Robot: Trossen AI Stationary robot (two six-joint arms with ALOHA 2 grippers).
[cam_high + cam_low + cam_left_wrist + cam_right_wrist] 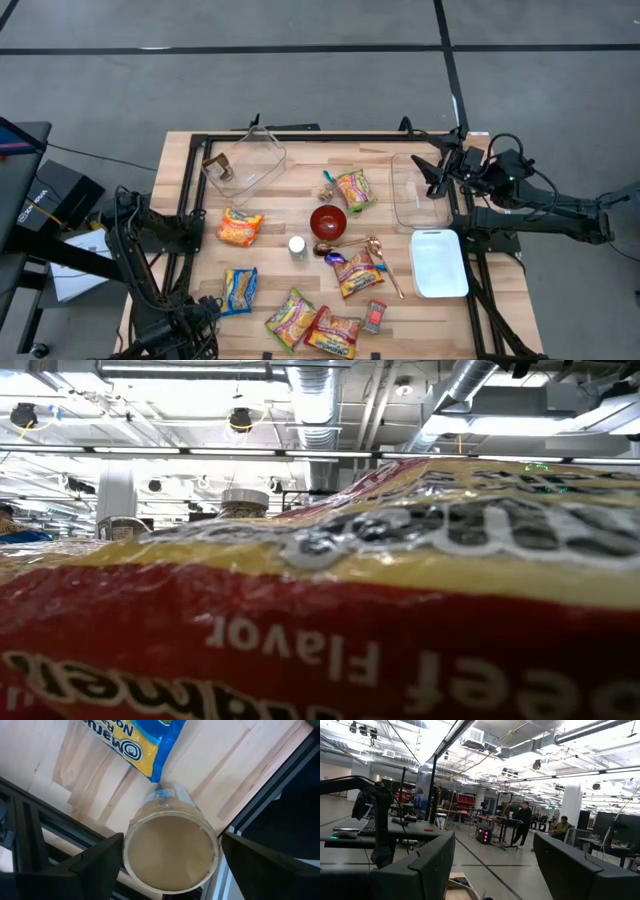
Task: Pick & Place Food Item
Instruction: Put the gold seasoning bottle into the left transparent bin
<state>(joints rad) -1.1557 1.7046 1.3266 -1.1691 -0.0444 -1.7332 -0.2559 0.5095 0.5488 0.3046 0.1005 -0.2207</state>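
Left tool (170, 865) hangs spread wide at the counter's (300, 150) near-left corner, its fingers (95, 862) flanking a round tan jar (171, 851), not touching it. A yellow-blue noodle packet (239, 290) lies just beyond. Right tool (432, 170) waits with fingers apart over the far-right clear container (420, 190).
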